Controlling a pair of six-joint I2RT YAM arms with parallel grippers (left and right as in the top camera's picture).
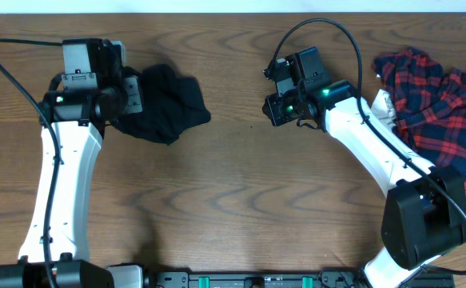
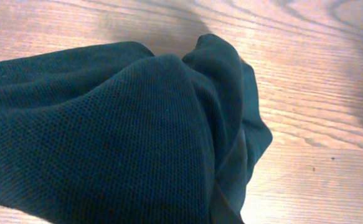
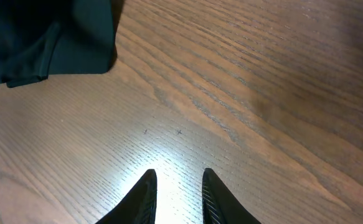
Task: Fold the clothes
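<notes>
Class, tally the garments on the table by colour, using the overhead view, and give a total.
Black garment: 1
Red-and-navy plaid garment: 1
White piece, mostly hidden beside the plaid: 1
Total: 3

Table (image 1: pixel 240 160): brown wood with wavy darker grain, filling all three views.
Far edge: a thin pale strip (image 1: pixel 424 4) beyond the wood, overhead view.
Light: bright white patch (image 3: pixel 169 163) on the wood, right wrist view.
Shadow: soft and grey, left wrist view.
</notes>
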